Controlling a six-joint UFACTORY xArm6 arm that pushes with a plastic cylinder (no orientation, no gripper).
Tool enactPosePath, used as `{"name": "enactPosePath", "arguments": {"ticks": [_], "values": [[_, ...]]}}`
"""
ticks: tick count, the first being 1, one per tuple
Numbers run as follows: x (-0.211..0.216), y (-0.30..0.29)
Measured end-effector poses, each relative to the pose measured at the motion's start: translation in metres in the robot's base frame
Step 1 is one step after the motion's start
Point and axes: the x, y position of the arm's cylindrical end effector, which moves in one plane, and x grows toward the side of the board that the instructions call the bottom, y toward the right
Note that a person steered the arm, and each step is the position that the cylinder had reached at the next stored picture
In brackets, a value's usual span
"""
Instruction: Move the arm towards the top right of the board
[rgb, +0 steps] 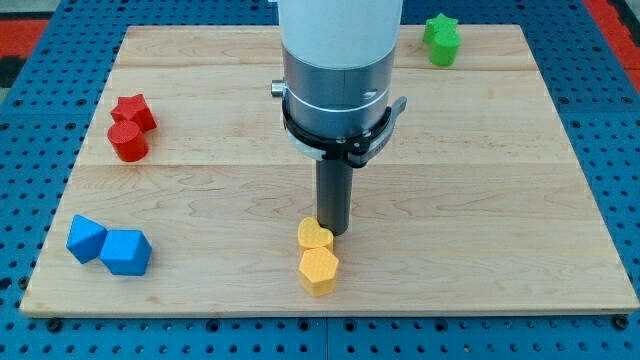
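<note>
My tip (334, 232) down on the desk (480, 200), low centre, touching the upper yellow block (315, 236) just to its left; yellow hexagon block (319, 272) just below. No pincer here, only the bare rod. Green blocks (441, 40) far up-right of tip; red blocks (130, 127) up-left; blue blocks (109, 246) far left.

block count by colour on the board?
red: 2, red star block and red cylinder
blue: 2, blue cube and blue block
yellow: 2, yellow heart block and yellow hexagon block
green: 2, green star block and green block
total: 8
</note>
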Motion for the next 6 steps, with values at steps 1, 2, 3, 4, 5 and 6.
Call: {"name": "enactPosePath", "arguments": {"ticks": [1,2,3,4,5,6], "values": [[-0.008,0.000],[-0.026,0.000],[-0.041,0.001],[-0.041,0.001],[-0.049,0.001],[-0.051,0.001]]}}
